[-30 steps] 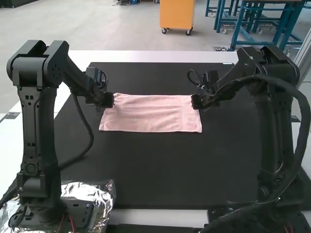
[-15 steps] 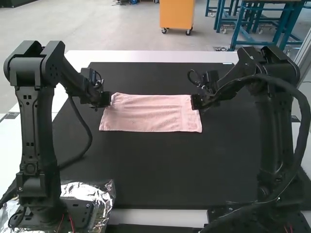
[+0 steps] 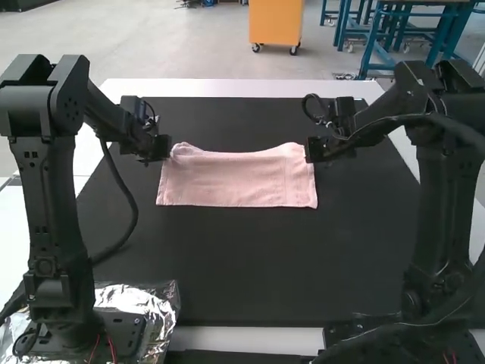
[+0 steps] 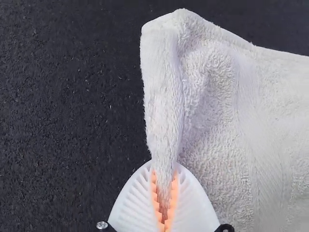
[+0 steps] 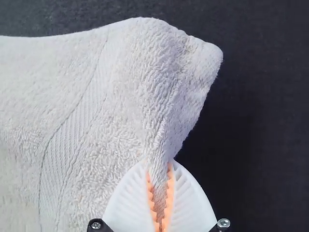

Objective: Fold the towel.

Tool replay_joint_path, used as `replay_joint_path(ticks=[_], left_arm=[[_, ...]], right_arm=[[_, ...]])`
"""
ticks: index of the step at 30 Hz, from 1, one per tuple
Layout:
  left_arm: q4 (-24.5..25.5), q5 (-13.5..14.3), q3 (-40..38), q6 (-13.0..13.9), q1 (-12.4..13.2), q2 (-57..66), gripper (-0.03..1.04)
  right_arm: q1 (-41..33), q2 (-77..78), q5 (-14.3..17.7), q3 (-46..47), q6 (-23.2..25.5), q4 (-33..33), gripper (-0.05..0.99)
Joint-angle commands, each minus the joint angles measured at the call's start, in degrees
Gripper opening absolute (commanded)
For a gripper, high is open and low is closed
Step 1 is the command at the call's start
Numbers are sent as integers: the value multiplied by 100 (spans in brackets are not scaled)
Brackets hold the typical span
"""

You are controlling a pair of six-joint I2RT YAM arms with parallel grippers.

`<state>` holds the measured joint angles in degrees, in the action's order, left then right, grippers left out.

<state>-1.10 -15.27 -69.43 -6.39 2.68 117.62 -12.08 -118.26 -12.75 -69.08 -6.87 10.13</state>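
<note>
Toward the far edge of the black mat, two grippers hold a pink towel by its left and right ends.

Midway between the mat's side edges, the towel lies widthwise, its near edge straight and its far edge dipping between raised far corners. At the towel's left end, the left gripper has its white ribbed fingers clamped on a narrow, bunched ridge of cloth, caught between the orange pads. Its counterpart at the other end, the right gripper, has its fingers closed the same way on a gathered pinch. By the mat's near left corner, crinkled foil sits beside the left arm's base.
</note>
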Motion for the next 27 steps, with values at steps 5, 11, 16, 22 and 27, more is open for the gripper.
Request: replay_joint_path(ticks=[5, 11, 16, 22, 27], left_arm=[[-48, 15, 457, 130, 128, -547, 3], [-109, 15, 896, 130, 110, -987, 2], [-109, 24, 1177, 130, 110, -1338, 2], [-39, 15, 1555, 130, 128, -1681, 3], [-65, 15, 2003, 121, 128, -2059, 3]], right_arm=[[214, 541, -201, 378, 55, -46, -3], [250, 971, -359, 659, 72, -187, -3], [250, 1332, -482, 940, 160, -248, -3], [250, 1648, -614, 1309, 178, -389, -3], [250, 1929, -649, 1626, 178, -451, -3]])
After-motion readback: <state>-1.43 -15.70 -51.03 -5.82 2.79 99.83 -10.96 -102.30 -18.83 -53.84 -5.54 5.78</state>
